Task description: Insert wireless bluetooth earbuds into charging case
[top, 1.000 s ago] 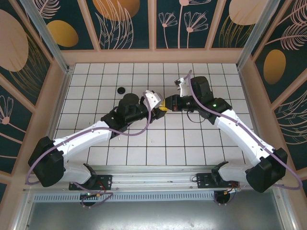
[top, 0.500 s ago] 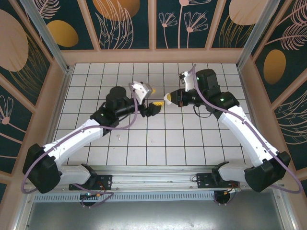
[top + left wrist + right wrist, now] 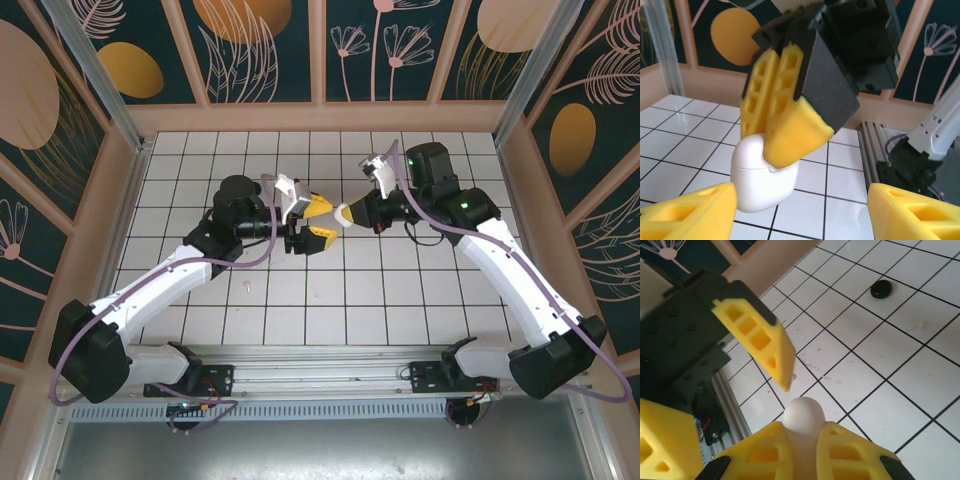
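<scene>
round black puck [image 3: 881, 288] on white tiled table [image 3: 400, 300]; floral wall panels [image 3: 260, 50] behind.

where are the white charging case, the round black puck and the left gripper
white charging case [image 3: 760, 187]: left wrist view, on its rounded body
round black puck [image 3: 881, 288]: right wrist view, on the middle of its top
left gripper [image 3: 331, 222]: top external view, midway between its yellow fingertips

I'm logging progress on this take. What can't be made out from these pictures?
Whether the case is open or filled: in the left wrist view the right gripper clamps over its top; in the right wrist view its fingers hide the body.
A white speck, top view: too small to call an earbud.
The left gripper, left wrist view: fingers cut off by the bottom edge.
</scene>
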`<state>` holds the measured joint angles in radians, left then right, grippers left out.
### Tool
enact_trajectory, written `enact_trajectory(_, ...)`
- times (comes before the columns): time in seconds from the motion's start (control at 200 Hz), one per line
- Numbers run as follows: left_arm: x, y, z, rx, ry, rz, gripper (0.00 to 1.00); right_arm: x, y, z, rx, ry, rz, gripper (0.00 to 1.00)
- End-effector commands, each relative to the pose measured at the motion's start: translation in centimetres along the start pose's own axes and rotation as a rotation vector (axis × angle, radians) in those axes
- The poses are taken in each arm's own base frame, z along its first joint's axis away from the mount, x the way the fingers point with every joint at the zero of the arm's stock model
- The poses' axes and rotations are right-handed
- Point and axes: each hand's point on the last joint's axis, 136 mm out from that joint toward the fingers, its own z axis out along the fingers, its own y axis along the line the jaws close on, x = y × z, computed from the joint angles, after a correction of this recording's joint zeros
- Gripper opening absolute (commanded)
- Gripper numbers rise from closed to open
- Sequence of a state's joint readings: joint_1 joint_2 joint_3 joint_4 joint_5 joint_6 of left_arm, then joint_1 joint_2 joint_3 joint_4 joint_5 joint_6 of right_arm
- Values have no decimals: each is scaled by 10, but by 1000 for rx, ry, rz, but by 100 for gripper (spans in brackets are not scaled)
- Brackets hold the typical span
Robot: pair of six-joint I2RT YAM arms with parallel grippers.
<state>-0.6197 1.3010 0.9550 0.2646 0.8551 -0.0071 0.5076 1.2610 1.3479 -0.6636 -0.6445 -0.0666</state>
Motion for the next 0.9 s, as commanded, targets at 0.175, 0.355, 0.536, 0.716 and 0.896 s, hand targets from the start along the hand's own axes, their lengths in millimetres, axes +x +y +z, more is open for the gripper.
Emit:
enact_trajectory(0.175,7,6,8,44,55,35,68,0,28,-7,-98,4,-67,1)
enact_trajectory(0.355,10,7,12,66,61,13,67,3,30,-4,-110,19,-69,1)
enact_trajectory(0.536,14,6,15,87,72,2,61,-1,31,-4,-112,13,-82,1)
enact_trajectory(0.716,13,6,14,93,71,0,55,1,32,-3,-122,20,-79,1)
enact_trajectory(0.896,11,3,14,117,68,-6,45,6,31,-2,-123,34,-76,1)
